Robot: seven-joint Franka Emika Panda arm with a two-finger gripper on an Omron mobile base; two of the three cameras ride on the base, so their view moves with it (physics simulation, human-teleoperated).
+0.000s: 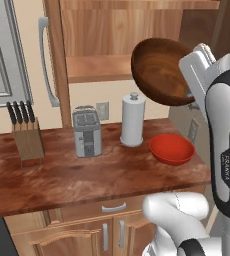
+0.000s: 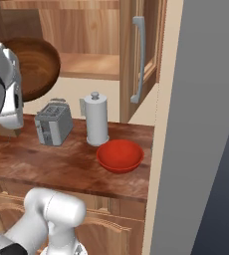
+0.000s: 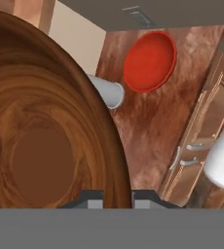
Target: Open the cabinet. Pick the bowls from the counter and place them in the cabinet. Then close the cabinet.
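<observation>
**Wooden bowl lifted toward open cabinet; red bowl left**

Left base view: the wooden bowl (image 1: 162, 70) is held tilted beside the cabinet (image 1: 99, 67) shelf.

Right base view: the red bowl (image 2: 120, 155) is seen on the counter (image 2: 61, 164) below.

Hand view: the tool (image 3: 118, 200) is clamped on the wooden bowl's rim.

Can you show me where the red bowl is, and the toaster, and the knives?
red bowl (image 1: 171, 148): left base view, on its inside.
toaster (image 1: 87, 131): left base view, on its front face.
knives (image 1: 20, 112): left base view, on the black handles above the block.
</observation>
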